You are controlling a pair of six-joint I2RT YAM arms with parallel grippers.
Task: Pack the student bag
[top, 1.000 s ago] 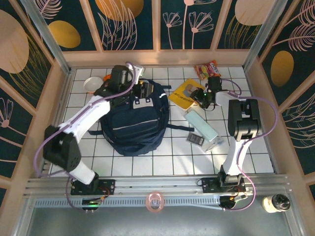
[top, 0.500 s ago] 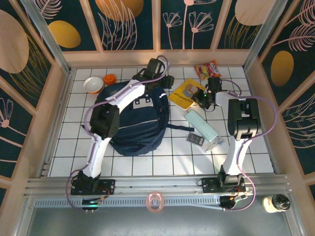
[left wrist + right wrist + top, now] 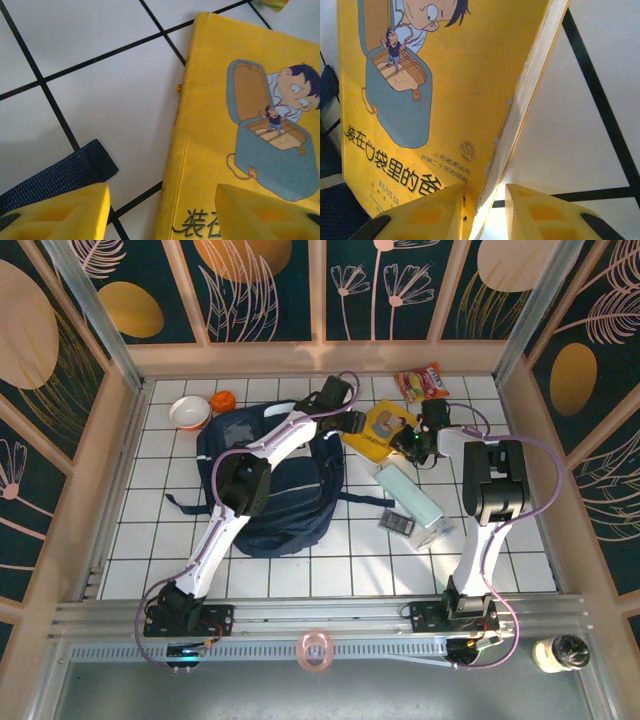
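Navy fabric backpack (image 3: 295, 508) lay flat on the left-centre of the white tiled table (image 3: 300, 580), top end toward the far wall, dark straps trailing out at both sides. Left arm reached diagonally across it.

Left gripper (image 3: 352, 423) hung past the bag's upper right corner, at the left edge of a yellow book (image 3: 382, 425). Wrist view: its yellow fingers (image 3: 65, 212) stood apart with nothing between them. One was over a tile and the end of a dark woven strap (image 3: 55, 177), the other over the book cover, so they straddled the book's edge.

Right gripper (image 3: 485, 200) sat at the opposite, right edge of the book. Wrist view: that edge was tilted up off the tile, page block showing, and ran down into the narrow gap between the fingers (image 3: 427, 212). One finger lay against the cover side, the other on the page side. Could not tell whether both were pressed firmly on it.

Other items noted:
- white bowl (image 3: 188, 412) and a small orange object (image 3: 223, 400), far left, just beyond the bag
- snack packet (image 3: 420, 382) by the far wall, behind the book
- pale green box (image 3: 412, 496) near the book's front, a small grey packet (image 3: 397, 523) touching it
- roll of tape (image 3: 313, 650) on the front rail
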